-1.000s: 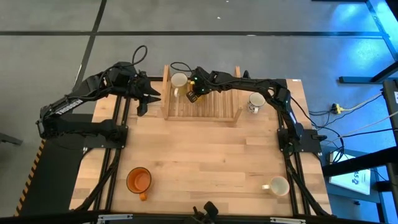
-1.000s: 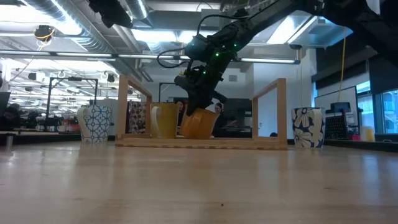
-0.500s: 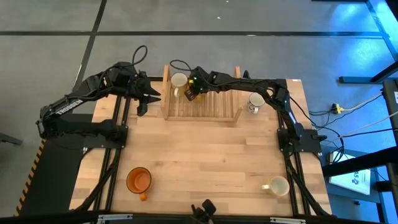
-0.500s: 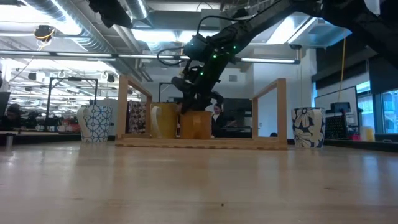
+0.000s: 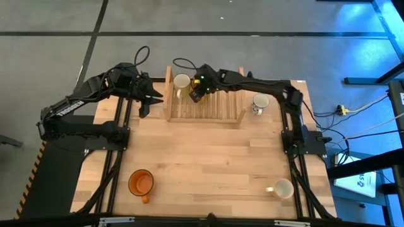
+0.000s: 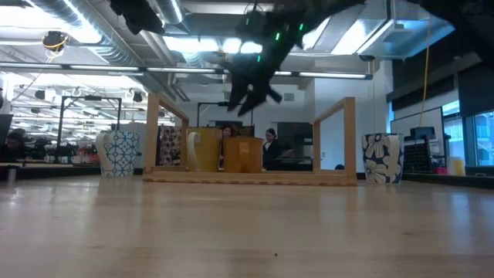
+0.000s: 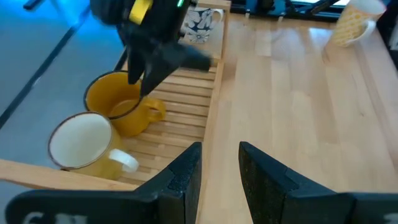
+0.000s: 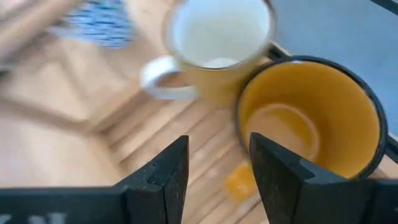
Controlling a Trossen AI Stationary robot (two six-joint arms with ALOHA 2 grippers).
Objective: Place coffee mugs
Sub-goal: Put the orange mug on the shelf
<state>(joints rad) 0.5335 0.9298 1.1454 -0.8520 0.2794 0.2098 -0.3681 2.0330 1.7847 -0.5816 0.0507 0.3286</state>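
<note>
The slatted wooden rack (image 5: 205,99) lies at the far middle of the table. A cream mug (image 5: 181,82) (image 7: 81,143) and the amber-yellow mug (image 7: 118,106) (image 8: 311,118) (image 6: 243,154) stand upright on its slats, side by side. My right gripper (image 5: 201,88) (image 6: 251,85) hangs open above the amber mug, clear of it. My left gripper (image 5: 148,101) (image 7: 221,174) waits open just left of the rack. An orange mug (image 5: 141,183) sits near left, a cream mug (image 5: 282,187) near right, and a white patterned mug (image 5: 259,102) right of the rack.
A blue-patterned mug (image 6: 118,154) stands left of the rack in the low view; my left arm hides it from above. The rack's upright end boards (image 6: 343,135) rise at both ends. Bare tabletop (image 5: 208,164) spreads across the middle and near side.
My right gripper set the amber mug down from a tilt to upright on the rack beside the cream mug, let go of it and rose straight up above the rack.
</note>
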